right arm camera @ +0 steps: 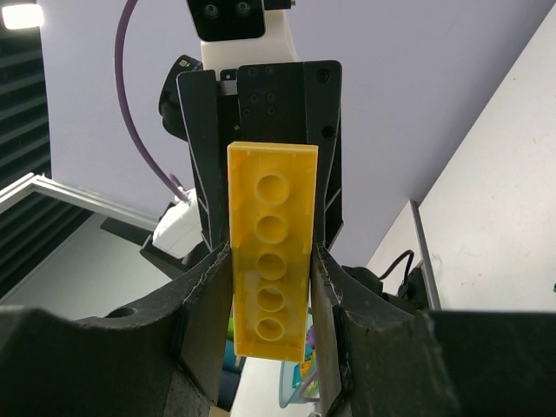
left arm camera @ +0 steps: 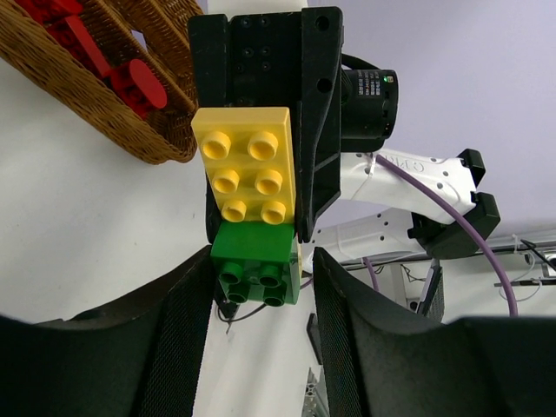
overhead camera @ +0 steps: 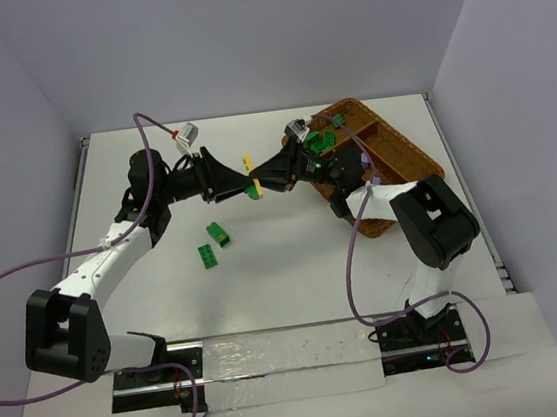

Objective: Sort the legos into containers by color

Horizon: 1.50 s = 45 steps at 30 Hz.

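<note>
The right pincer (right arm camera: 269,252) is closed on a long yellow brick (right arm camera: 271,217). Its two fingers are pressed against the brick's long sides, and the hollow underside is turned toward that wrist's camera. The brick is held in the air, and the left pincer (left arm camera: 261,258) is set tip to tip against the right one across it. A small green brick (left arm camera: 258,274) is stuck to the end of the yellow brick nearest the left pincer and is flanked by that pincer's fingers (left arm camera: 187,330). These are drawn in only partly: a thin gap is seen beside the green brick on one side, so no grip is shown. The brown wicker tray (overhead camera: 403,136) is found behind the right pincer, beside its arm. Red legos (left arm camera: 130,78) and green legos (overhead camera: 321,141) are seen inside it. Two loose green bricks (overhead camera: 219,235) are seen on the white table (overhead camera: 288,288) below the left pincer, toward its base.
</note>
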Each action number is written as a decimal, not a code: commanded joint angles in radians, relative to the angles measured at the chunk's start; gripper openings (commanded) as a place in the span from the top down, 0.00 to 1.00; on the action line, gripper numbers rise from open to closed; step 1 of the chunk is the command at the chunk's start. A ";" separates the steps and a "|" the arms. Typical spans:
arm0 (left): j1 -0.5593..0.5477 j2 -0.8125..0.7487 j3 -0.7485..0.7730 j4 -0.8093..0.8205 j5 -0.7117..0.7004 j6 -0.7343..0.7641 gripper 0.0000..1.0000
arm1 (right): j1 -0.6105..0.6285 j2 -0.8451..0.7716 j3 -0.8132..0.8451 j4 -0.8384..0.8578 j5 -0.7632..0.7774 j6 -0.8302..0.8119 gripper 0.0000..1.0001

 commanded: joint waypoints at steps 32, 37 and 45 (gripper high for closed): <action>-0.005 -0.036 -0.022 0.035 0.010 0.017 1.00 | 0.010 -0.037 0.202 -0.255 -0.040 -0.242 0.93; -0.005 -0.040 -0.017 0.029 0.007 0.023 1.00 | 0.013 -0.031 0.219 -0.255 -0.058 -0.239 0.04; -0.003 -0.044 -0.014 0.020 0.005 0.033 1.00 | 0.013 -0.026 0.223 -0.259 -0.069 -0.247 0.11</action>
